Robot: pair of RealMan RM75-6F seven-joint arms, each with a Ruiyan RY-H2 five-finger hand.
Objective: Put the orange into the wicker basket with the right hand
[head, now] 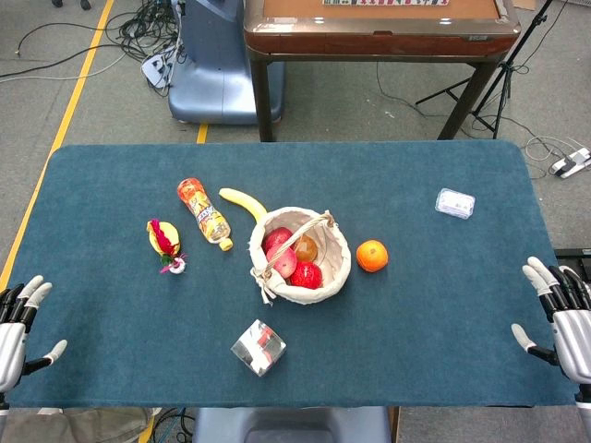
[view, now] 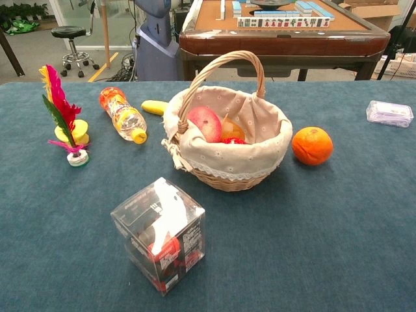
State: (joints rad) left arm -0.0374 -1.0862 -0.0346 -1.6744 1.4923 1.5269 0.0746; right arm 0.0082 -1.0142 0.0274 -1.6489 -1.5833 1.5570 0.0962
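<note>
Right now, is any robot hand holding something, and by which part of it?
Nothing is held. The left robot hand and the right robot hand are both open at the table edges, and the orange lies untouched beside the wicker basket.

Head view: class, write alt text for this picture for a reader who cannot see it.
On a dark teal cloth-covered table, a round orange lies just right of a cloth-lined wicker basket holding red and brown fruit. Left of the basket lie a yellow banana, a plastic bottle and a feathered shuttlecock. Both robot hands, left and right, hover open at the table's near corners.
</note>
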